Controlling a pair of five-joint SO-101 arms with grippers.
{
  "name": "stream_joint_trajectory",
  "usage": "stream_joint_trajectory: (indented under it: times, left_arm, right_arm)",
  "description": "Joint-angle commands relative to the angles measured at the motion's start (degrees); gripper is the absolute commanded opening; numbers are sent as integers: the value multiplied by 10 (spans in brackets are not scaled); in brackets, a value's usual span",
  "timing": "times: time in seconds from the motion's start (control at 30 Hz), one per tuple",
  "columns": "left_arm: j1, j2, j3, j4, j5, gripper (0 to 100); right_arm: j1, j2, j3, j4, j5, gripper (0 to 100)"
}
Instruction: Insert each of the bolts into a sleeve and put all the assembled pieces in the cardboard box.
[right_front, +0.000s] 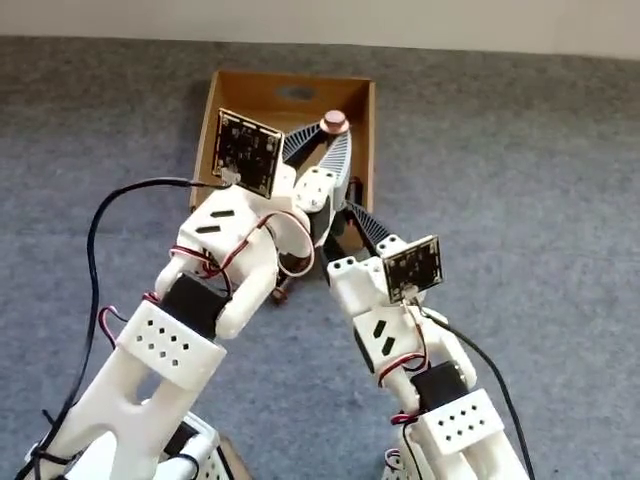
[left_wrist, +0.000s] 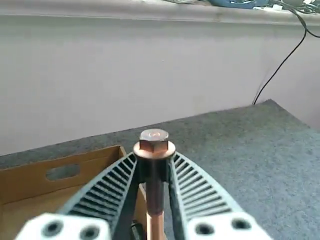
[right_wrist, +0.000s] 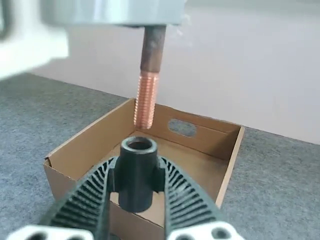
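Left gripper (left_wrist: 154, 162) clamps bolt (left_wrist: 154, 143); right gripper (right_wrist: 137, 167) clamps sleeve (right_wrist: 137, 180).

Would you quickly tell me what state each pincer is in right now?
Left pincer: closed on the bolt, gripped just below its head.
Right pincer: closed on the sleeve, with its opening facing up.
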Motion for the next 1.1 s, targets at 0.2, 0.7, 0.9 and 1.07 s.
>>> stream_joint_trajectory:
  times: [0.2, 0.7, 0.9, 1.07]
  left_arm:
    - [24, -15, -23, 0, 4, 8]
    - [48, -15, -22, 1, 4, 8]
    - [47, -15, -22, 1, 4, 8]
    - [47, -15, -28, 23, 3, 8]
  right_arm:
    - [8, -7, -7, -3, -7, 8]
    - [8, -7, -5, -3, -8, 8]
    - [9, -7, -5, -3, -8, 8]
    - [9, -7, -5, -3, -8, 8]
